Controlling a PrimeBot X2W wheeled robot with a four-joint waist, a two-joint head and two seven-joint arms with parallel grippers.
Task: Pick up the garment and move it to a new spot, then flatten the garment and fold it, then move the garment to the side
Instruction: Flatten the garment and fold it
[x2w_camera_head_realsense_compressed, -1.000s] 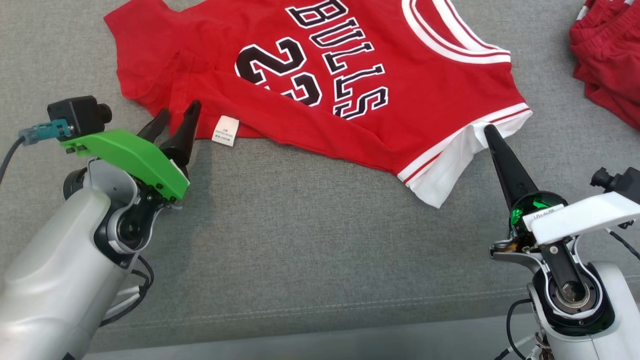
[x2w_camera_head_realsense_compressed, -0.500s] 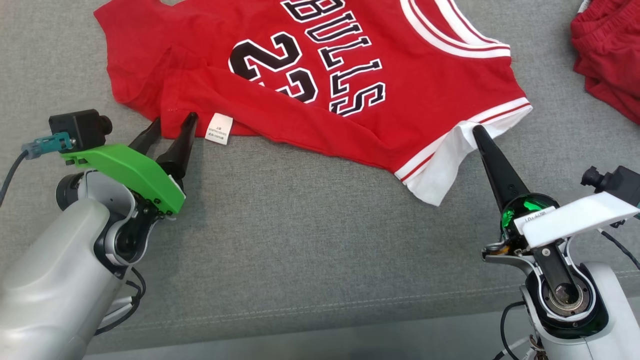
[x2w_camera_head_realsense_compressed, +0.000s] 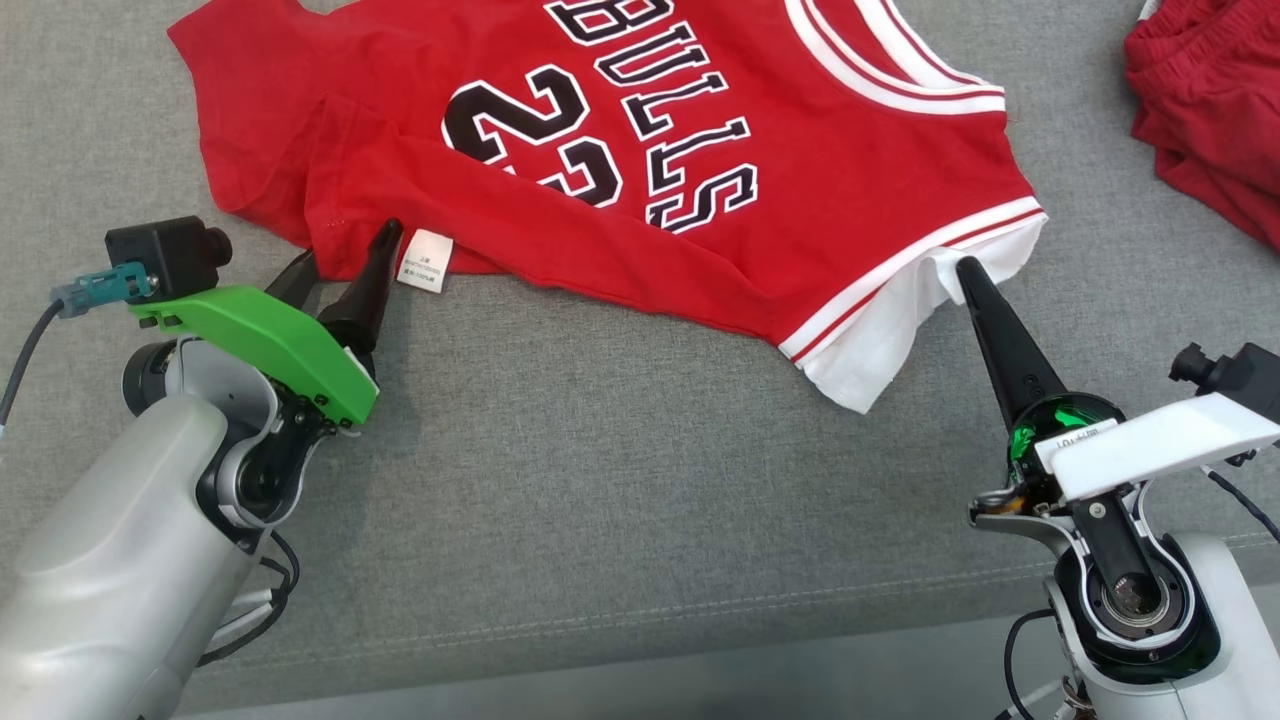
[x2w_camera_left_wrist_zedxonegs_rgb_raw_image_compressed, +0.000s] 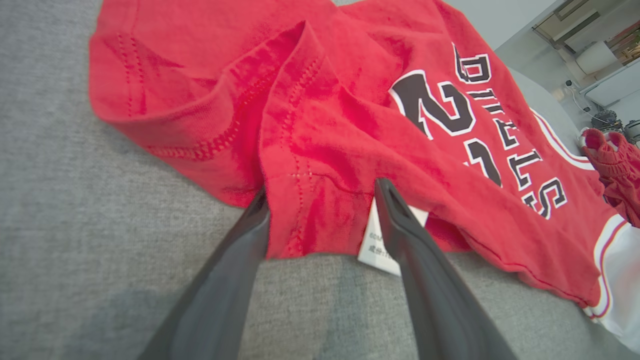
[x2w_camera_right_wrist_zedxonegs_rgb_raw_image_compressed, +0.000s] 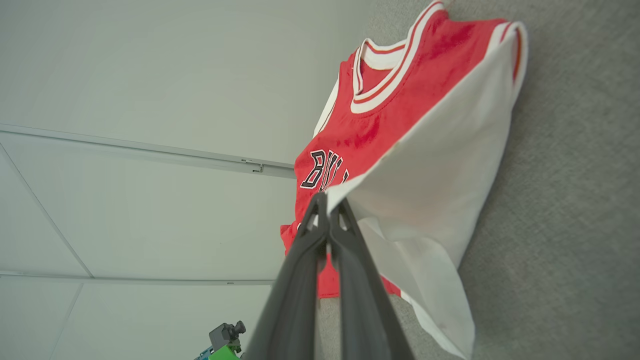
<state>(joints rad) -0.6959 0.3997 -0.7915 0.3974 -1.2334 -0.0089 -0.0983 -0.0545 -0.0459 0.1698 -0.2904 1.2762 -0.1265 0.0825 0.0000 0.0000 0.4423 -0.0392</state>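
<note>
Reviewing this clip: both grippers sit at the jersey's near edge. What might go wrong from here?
1. The left gripper stands open astride the jersey's folded hem corner. Closing may catch only one layer or the care label, leaving it bunched.
2. The right gripper is shut on just the edge of the white panel, so a pull may slip it free.
3. Another red garment lies at the far right, and a sideways move may drag over it.

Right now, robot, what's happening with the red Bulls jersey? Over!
Left gripper open, straddling Bulls jersey hem by care label. Right gripper shut on jersey's white edge. Jersey rumpled on grey cushion. Other red garment lies apart, not in the way.
</note>
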